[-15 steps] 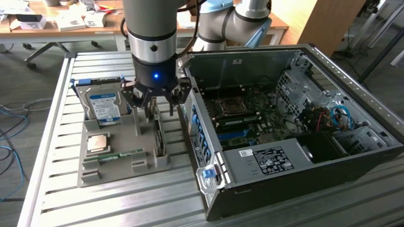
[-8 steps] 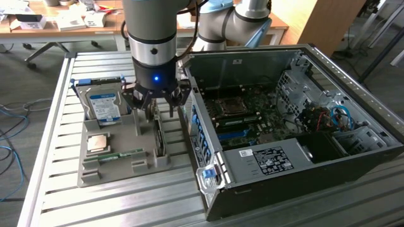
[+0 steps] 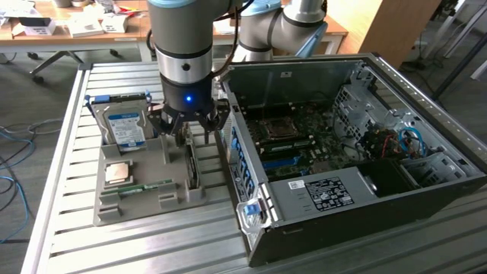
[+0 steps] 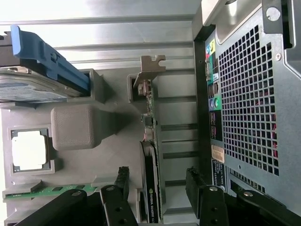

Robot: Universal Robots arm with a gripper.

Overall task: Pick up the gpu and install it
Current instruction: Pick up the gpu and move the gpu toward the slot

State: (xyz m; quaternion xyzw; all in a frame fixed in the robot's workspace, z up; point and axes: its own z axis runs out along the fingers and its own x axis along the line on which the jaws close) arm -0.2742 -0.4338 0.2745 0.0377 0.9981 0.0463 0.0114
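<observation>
Tray point(image 3: 110, 214) of grey plastic sits on my slatted metal desk point(image 3: 152, 245), and I use it as my landmark. Going from the exterior view's left: at the tray's far left corner a hard drive point(image 3: 125, 127) with a blue label stands upright in its pocket. In front of it, a square processor chip point(image 3: 120, 171) lies flat in a recess, and a green memory stick point(image 3: 137, 188) lies along the slot nearer the tray's front edge.

Next comes the gpu point(image 3: 191, 165), standing on edge in the slot on the tray's right side, not yet lifted. The tool point(image 3: 188, 128) hangs right over that slot. From the wrist I see the gpu point(image 4: 151, 141) with its silver bracket point(image 4: 151, 66) at the end away from the tool point(image 4: 158, 173). The tool is spread wide and released, one black finger on each side of the card with a gap on both sides, gripping nothing.

Just beside the tray's right edge is the computer case point(image 3: 343, 142), side panel off and motherboard exposed.
</observation>
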